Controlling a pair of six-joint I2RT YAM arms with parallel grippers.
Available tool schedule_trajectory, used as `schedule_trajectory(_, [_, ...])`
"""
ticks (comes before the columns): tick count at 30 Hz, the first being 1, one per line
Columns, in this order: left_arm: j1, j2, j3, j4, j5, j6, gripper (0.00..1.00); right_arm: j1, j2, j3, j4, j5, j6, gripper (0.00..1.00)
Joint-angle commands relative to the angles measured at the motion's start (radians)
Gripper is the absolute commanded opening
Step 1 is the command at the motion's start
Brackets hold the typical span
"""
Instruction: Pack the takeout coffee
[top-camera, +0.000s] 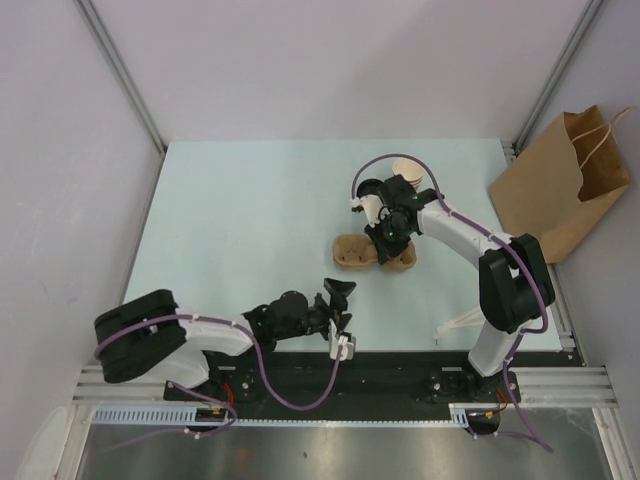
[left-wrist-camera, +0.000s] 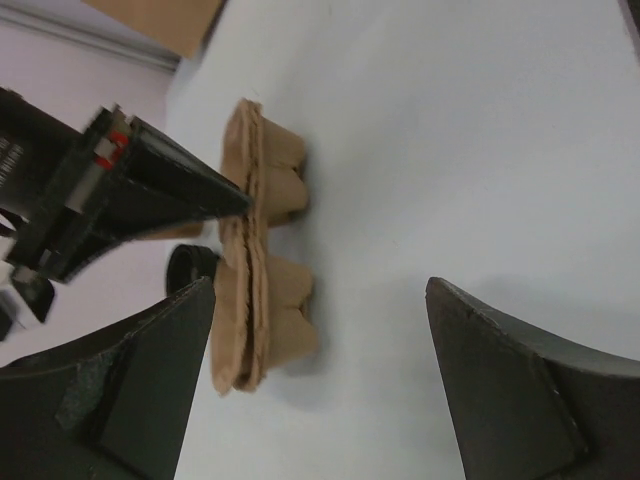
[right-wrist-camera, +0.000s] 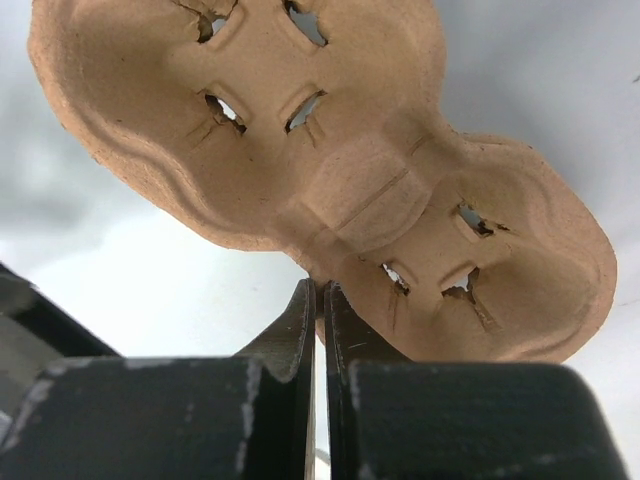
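The takeout coffee, a tan paper cup (top-camera: 404, 171), stands at the back of the table, partly hidden behind my right wrist. The brown pulp cup tray (top-camera: 358, 252) lies mid-table; from above it shows two holed wells (right-wrist-camera: 330, 160). My right gripper (right-wrist-camera: 322, 292) is shut on the tray's near rim at the waist between the wells, also seen as (top-camera: 386, 240). My left gripper (top-camera: 342, 312) hangs open in front of the tray, nothing between its fingers (left-wrist-camera: 320, 290). The left wrist view shows the tray edge-on (left-wrist-camera: 265, 260), seemingly resting on the table, a little beyond the jaws.
A brown paper bag (top-camera: 565, 180) with string handles lies at the right edge of the table. A small dark round thing (left-wrist-camera: 190, 262) sits behind the tray. White walls and metal rails close in the pale table (top-camera: 250, 220).
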Motion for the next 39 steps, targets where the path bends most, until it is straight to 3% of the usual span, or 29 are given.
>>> schedule_trajectory(1, [-0.035,0.096,0.039,0.371,0.006,0.12,0.92,0.006,-0.016,0.05,-0.037,-0.063,0.077,0.0])
schedule_trajectory(6, [-0.04,0.266,0.063,0.605,-0.046,0.183,0.93,0.006,-0.032,0.06,-0.044,-0.055,0.091,0.0])
schedule_trajectory(10, [-0.04,0.299,0.074,0.613,-0.052,0.173,0.9,0.003,-0.056,0.06,-0.043,-0.032,0.087,0.0])
schedule_trajectory(14, [-0.041,0.241,0.068,0.613,-0.109,0.121,0.79,0.004,-0.081,0.06,-0.032,0.014,0.079,0.0])
schedule_trajectory(17, [-0.032,0.106,0.063,0.521,-0.129,0.058,0.72,0.01,-0.099,0.06,-0.014,0.032,0.076,0.0])
schedule_trajectory(20, [0.008,-0.064,0.091,0.276,-0.125,-0.039,0.6,0.02,-0.107,0.06,-0.003,0.058,0.068,0.0])
schedule_trajectory(21, [0.041,-0.095,0.095,0.166,-0.108,-0.068,0.58,0.023,-0.11,0.06,-0.003,0.063,0.062,0.0])
schedule_trajectory(27, [0.147,-0.204,0.1,-0.075,0.006,-0.058,0.52,0.043,-0.114,0.057,0.012,0.094,0.058,0.0])
schedule_trajectory(31, [0.153,-0.172,0.132,-0.096,0.024,-0.062,0.49,0.053,-0.107,0.055,0.029,0.097,0.064,0.0])
schedule_trajectory(39, [0.14,0.029,0.122,0.134,0.037,0.057,0.51,0.064,-0.049,0.055,-0.006,0.051,0.061,0.0])
